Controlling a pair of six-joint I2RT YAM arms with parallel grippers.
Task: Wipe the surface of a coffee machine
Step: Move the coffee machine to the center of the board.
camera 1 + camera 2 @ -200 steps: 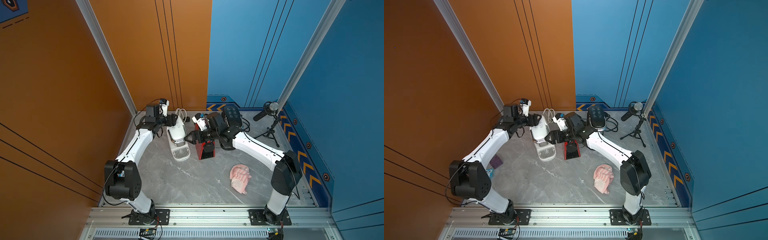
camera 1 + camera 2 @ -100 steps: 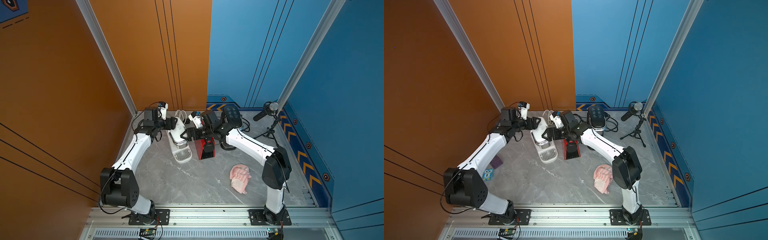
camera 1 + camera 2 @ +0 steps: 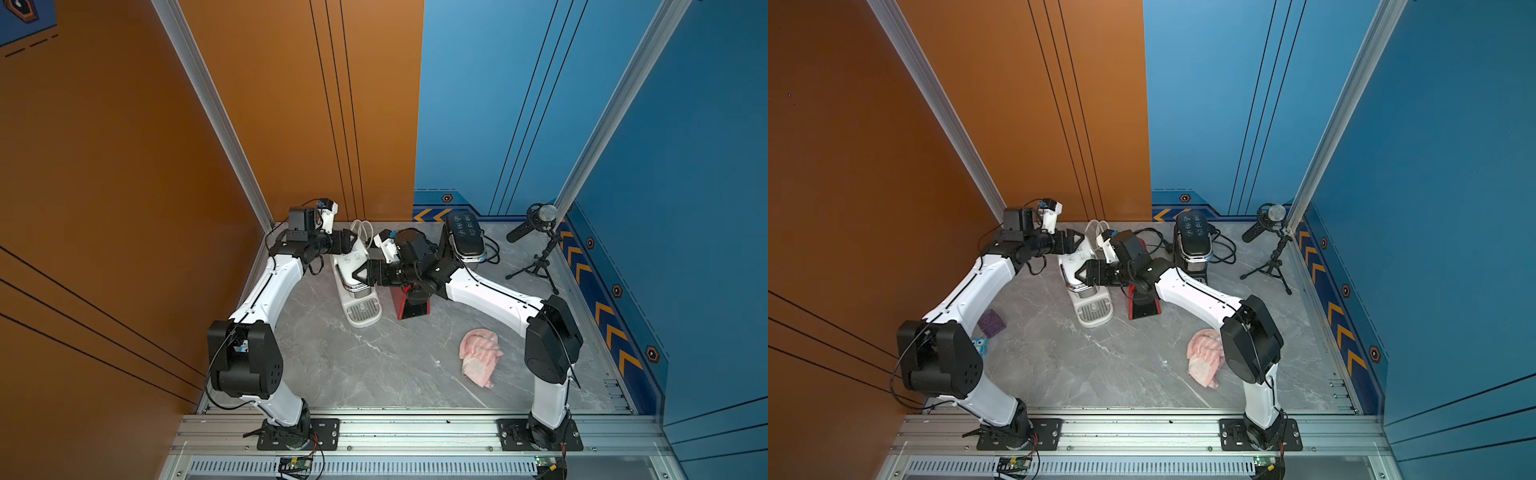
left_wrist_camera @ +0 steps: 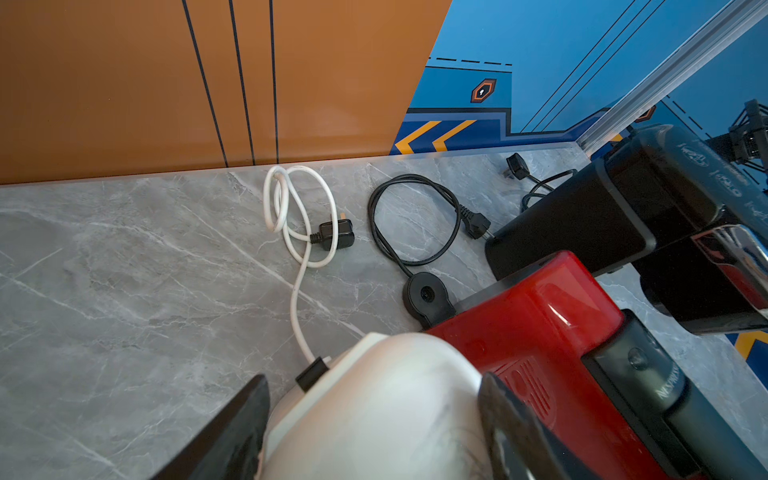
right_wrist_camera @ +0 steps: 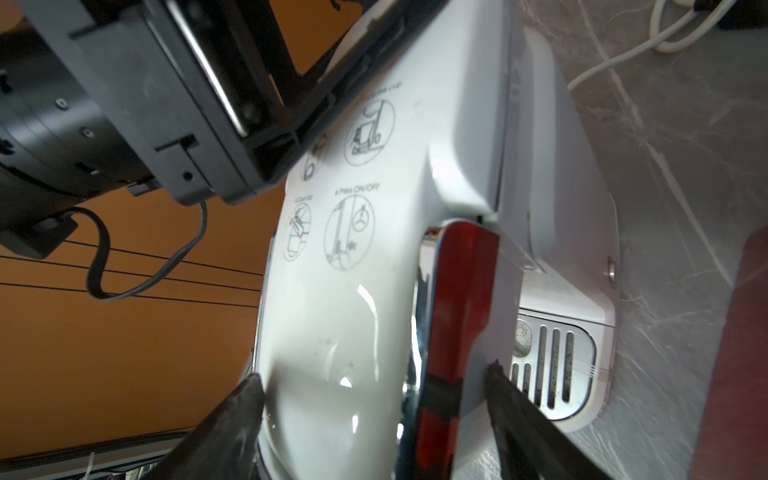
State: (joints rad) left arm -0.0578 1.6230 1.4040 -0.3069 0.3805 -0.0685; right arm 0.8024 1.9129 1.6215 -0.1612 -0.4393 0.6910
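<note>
A white coffee machine [image 3: 352, 266] [image 3: 1075, 261] stands at the back middle of the grey marble table, its drip tray facing the front. My left gripper [image 3: 356, 246] [image 4: 372, 378] reaches in from the left, its jaws pressed on both sides of the machine's rounded rear body [image 4: 374, 407]. Coming from the right, my right gripper [image 3: 356, 277] [image 5: 376, 372] has its fingers against both sides of the machine's front head [image 5: 332, 332]. The pink cloth [image 3: 478, 357] [image 3: 1202, 357] lies crumpled on the table at the front right, away from both grippers.
A red coffee machine [image 3: 411, 305] [image 4: 540, 324] stands just right of the white one, under my right forearm. A black machine [image 3: 465, 237] and a microphone on a tripod [image 3: 536, 232] stand at the back right. White [image 4: 291, 208] and black [image 4: 415, 216] cords lie behind. A purple block [image 3: 991, 324] sits left.
My right gripper has swung left from above the red machine onto the white machine's front head. The left gripper has stayed at the machine's rear, and the machine has shifted slightly.
</note>
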